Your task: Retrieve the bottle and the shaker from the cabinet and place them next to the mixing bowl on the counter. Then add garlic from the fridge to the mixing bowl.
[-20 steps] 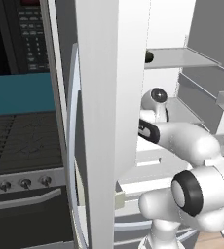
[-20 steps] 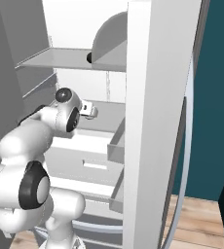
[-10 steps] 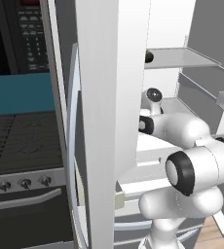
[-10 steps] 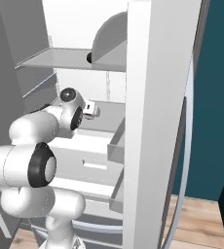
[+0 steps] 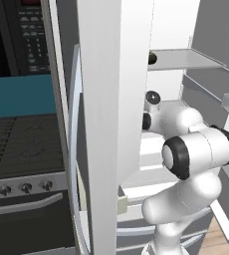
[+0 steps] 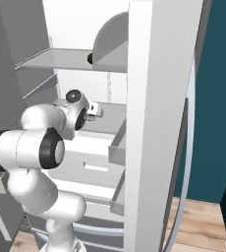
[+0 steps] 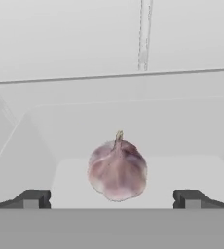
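A pale purple-white garlic (image 7: 117, 170) bulb with a short stem sits on a white shelf inside the open fridge (image 6: 154, 123). It is straight ahead of my gripper (image 7: 111, 199) and centred between the two dark fingertips (image 7: 33, 199), a little beyond them. The jaws stand wide open with nothing between them. From the right base view the hand (image 6: 88, 112) reaches in over the middle fridge shelf. In the left base view the fridge door (image 5: 109, 124) covers most of the hand.
Above the hand is a grey shelf (image 6: 61, 59) with a small dark round thing (image 6: 91, 59) on it. White drawers (image 6: 93, 162) lie below the arm. A stove (image 5: 22, 149) and a microwave (image 5: 17, 35) stand left of the fridge.
The arm has folded up, its elbow swinging higher and farther from the cameras. The hand has edged slightly deeper into the fridge. The jaws stayed open.
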You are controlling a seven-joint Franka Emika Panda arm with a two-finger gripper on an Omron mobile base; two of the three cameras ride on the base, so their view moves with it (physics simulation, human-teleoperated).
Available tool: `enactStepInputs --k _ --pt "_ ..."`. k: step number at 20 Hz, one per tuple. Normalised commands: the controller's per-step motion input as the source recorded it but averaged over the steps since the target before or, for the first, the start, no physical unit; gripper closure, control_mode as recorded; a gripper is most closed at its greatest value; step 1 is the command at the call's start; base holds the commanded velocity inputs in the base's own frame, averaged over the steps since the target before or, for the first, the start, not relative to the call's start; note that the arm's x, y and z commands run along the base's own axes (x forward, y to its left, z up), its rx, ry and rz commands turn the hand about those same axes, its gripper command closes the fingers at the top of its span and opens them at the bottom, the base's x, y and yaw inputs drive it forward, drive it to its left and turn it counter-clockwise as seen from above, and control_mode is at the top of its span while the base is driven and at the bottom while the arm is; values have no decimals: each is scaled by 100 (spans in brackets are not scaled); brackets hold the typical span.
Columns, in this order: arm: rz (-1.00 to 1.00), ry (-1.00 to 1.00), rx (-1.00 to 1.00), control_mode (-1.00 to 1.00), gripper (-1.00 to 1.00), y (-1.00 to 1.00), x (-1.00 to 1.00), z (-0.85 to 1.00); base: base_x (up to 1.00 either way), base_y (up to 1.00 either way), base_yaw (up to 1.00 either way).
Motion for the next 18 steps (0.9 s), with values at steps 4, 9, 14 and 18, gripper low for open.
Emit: enactStepInputs --k 4,9,14,18 --pt "0 2 1 -100 -100 -3 22 -17 0 0 0" --pt "0 2 1 -100 -100 -5 20 -19 0 0 0" --pt "0 1 0 -100 -100 -2 16 -19 0 0 0" --pt "0 2 0 -100 -100 0 17 -17 0 0 0"
